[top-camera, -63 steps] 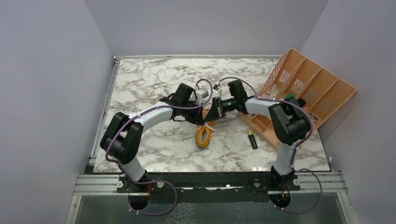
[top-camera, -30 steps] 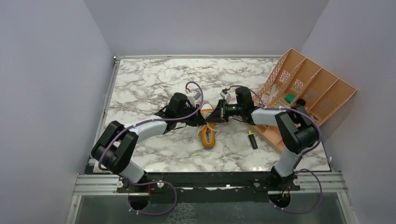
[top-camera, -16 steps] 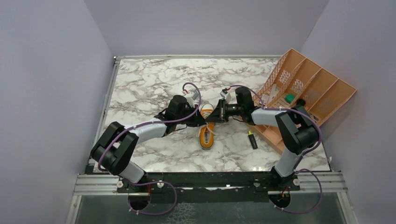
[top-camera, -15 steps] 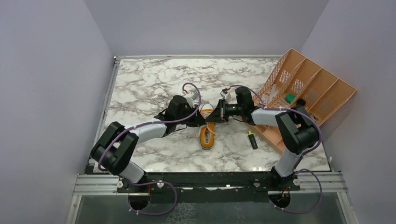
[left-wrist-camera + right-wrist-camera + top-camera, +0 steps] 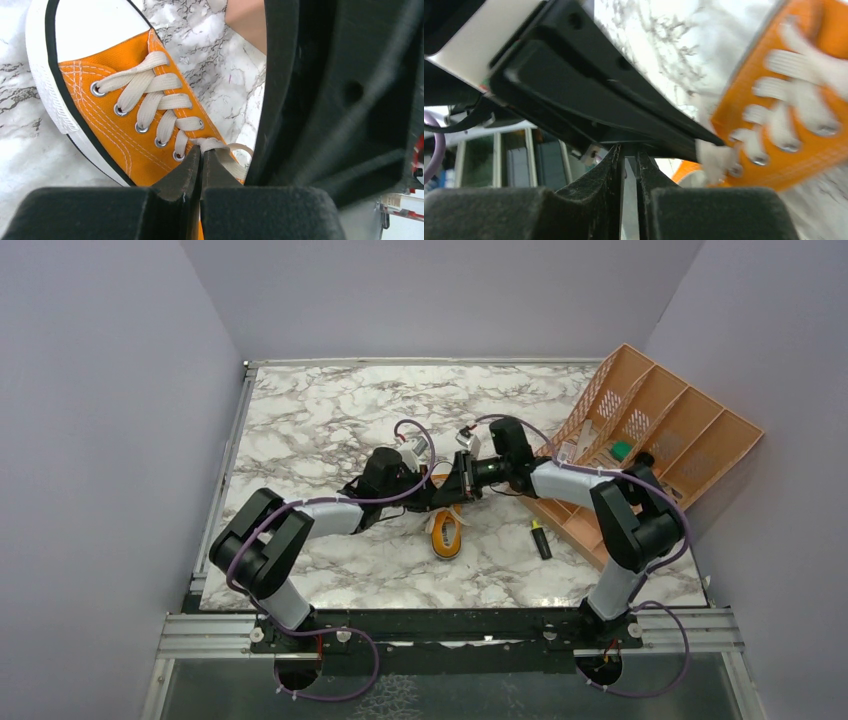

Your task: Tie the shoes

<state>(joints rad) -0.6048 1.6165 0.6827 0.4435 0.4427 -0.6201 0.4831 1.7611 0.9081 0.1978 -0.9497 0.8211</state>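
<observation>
Left closed, right opening: left gripper (image 5: 201,156) pinches the lace (image 5: 220,146); right gripper is empty. Pulling apart may drag the shoe (image 5: 100,131) toward a bench (image 5: 300,420) edge, or the lace slips out.

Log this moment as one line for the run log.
phase: lace handling | left gripper: shut on white lace by top eyelets of sneaker | right gripper: opening, empty | bow: none visible

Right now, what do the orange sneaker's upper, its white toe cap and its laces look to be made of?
The orange upper looks like matte woven canvas: weave and white stitching show. The white toe cap is smooth, likely rubber. The flat white laces look woven, probably cotton; ribbed texture shows.
</observation>
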